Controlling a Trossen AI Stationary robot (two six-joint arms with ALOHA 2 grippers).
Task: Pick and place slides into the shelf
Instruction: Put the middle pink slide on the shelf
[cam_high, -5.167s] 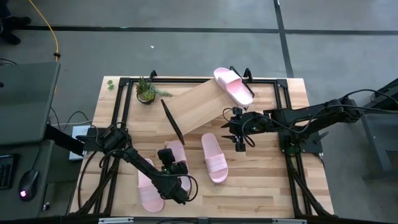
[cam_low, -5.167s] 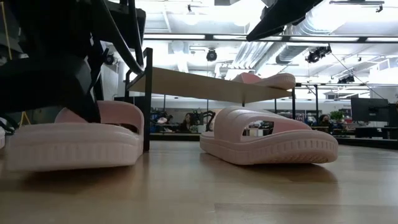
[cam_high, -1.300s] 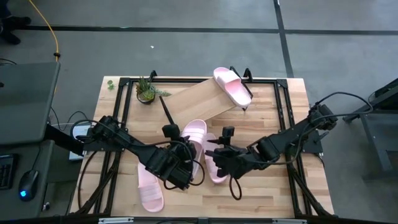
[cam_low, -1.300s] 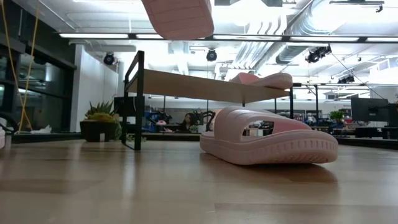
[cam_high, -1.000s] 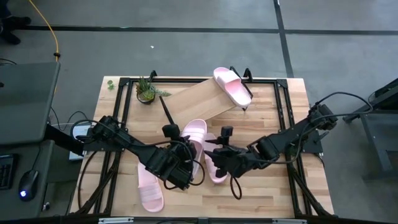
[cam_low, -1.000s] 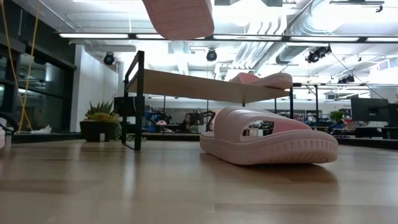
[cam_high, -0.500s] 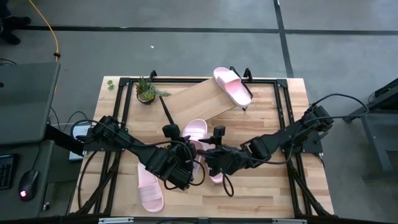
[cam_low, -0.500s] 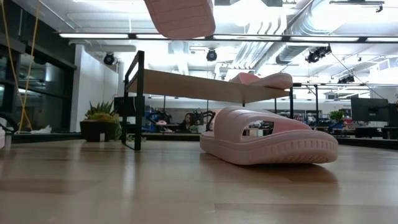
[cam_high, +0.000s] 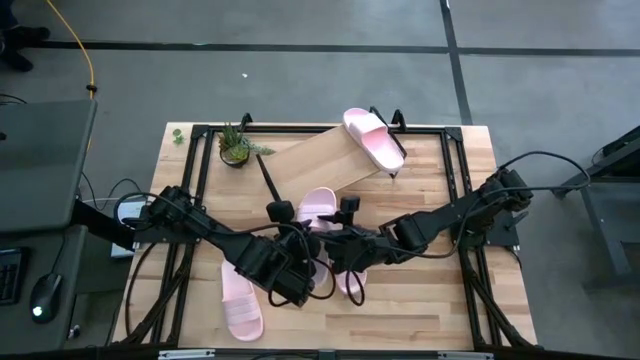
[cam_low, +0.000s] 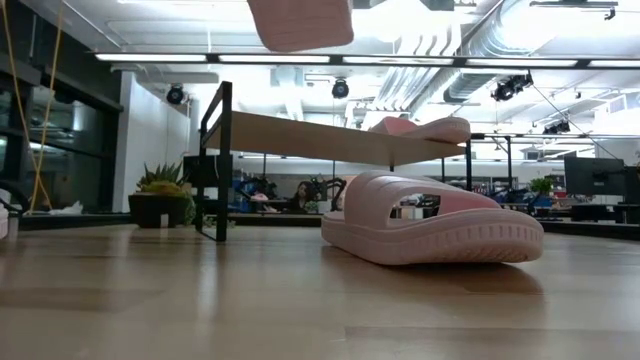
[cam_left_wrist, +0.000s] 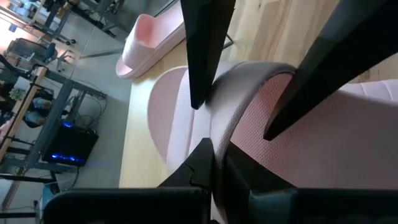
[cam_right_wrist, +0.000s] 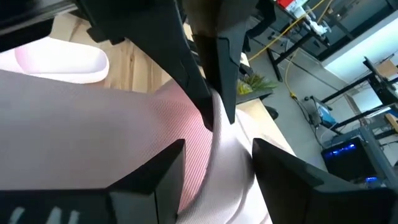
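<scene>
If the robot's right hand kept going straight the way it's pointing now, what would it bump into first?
Most likely the raised pink slide that the left hand holds by its strap. The right hand stands open, its fingers pointing at that strap close ahead, though I cannot tell whether they already touch.

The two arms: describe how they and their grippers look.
Both the left arm and the right arm are dark, slender, jointed links with black cables looping alongside. The left gripper and the right gripper have flat, black, angular fingers tapering toward their tips. No markings show.
</scene>
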